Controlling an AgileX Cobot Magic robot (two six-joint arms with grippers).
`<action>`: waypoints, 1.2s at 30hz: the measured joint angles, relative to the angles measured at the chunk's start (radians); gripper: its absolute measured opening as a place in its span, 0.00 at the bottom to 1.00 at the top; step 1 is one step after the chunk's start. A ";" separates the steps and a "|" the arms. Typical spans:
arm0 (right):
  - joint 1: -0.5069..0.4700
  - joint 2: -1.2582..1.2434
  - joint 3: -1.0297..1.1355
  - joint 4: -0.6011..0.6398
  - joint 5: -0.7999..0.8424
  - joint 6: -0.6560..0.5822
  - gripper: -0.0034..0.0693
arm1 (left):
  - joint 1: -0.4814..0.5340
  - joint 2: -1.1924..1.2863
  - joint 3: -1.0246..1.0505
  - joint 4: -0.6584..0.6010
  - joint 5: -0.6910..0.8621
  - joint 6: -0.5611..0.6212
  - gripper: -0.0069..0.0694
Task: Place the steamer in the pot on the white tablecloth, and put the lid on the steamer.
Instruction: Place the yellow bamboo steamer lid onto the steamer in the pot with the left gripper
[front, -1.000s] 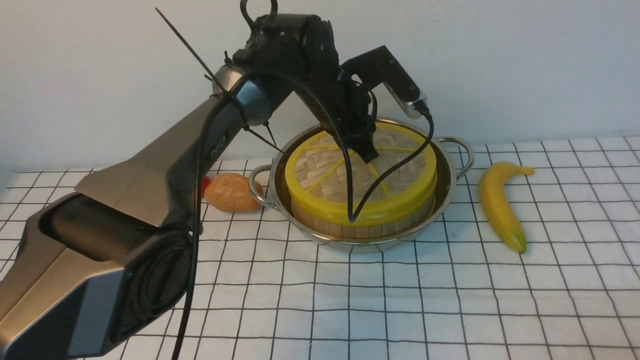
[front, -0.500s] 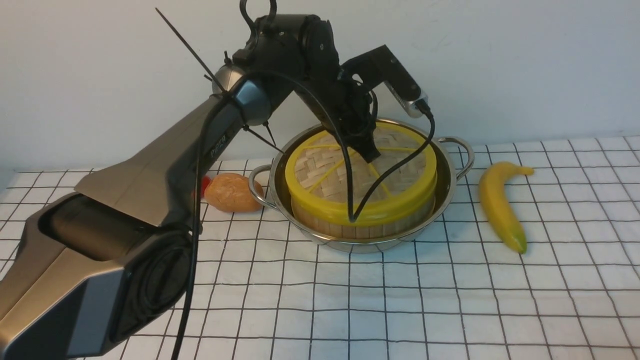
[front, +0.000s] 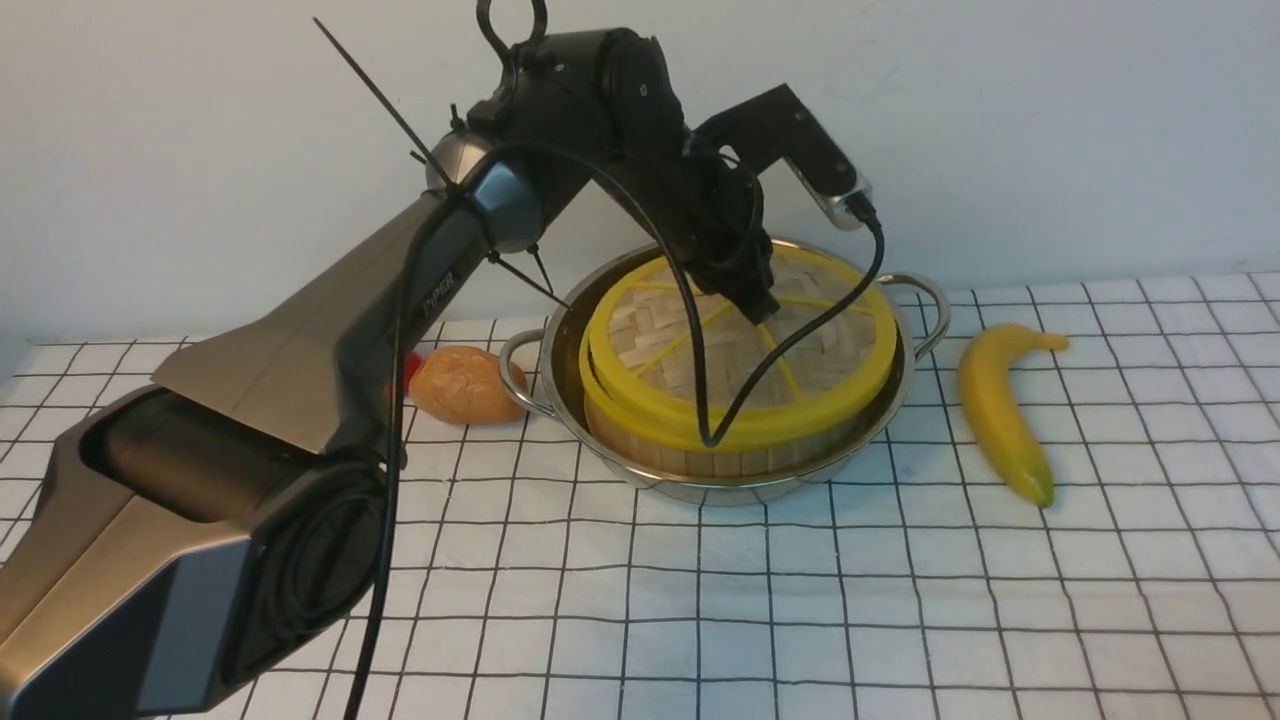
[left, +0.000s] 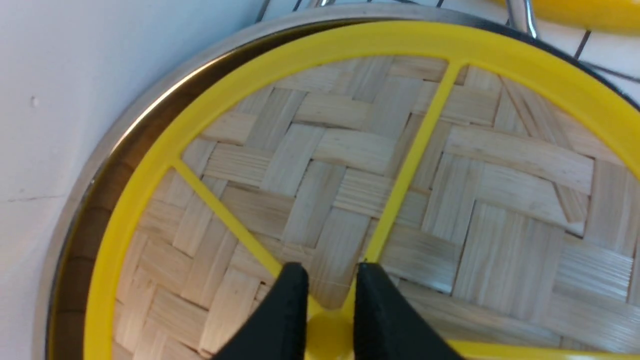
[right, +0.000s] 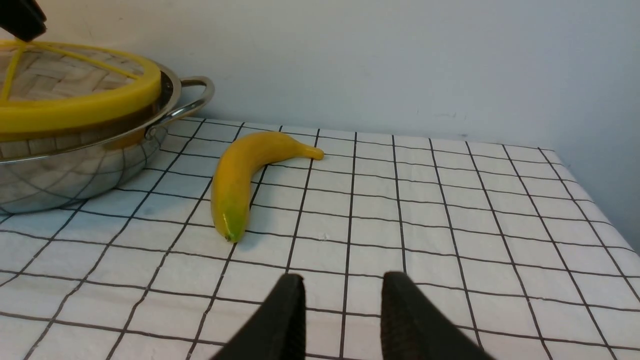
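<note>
My left gripper (left: 327, 280) pinches the lid's (front: 735, 345) hub; vs 0.5 s ago the lid has slid right, now skewed on the steamer (front: 700, 455) inside the pot (front: 560, 330). Right gripper (right: 342, 305) slightly parted, empty, near the banana (right: 240, 180).

A plain, matte, pale grey-white wall (front: 1050, 130) rises straight from the far edge of the worktop and fills the whole background, bare except for a few faint scuffs and hairline marks. At the far right corner of the worktop a 2nd wall plane of the same pale colour (right: 607, 100) meets it at a soft vertical corner and runs along the right edge. The light is even and diffuse, casting only soft, short shadows on the worktop, and it dims slightly toward the far left corner.
</note>
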 joint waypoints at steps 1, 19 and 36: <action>0.000 0.000 0.000 0.000 0.000 0.000 0.38 | 0.000 0.000 0.000 0.017 0.003 -0.005 0.23; 0.000 0.000 0.000 0.000 0.000 0.000 0.38 | 0.008 -0.001 0.000 0.065 0.023 -0.097 0.23; 0.000 0.000 0.000 0.000 0.000 0.000 0.38 | 0.016 -0.109 0.000 0.100 0.097 -0.170 0.90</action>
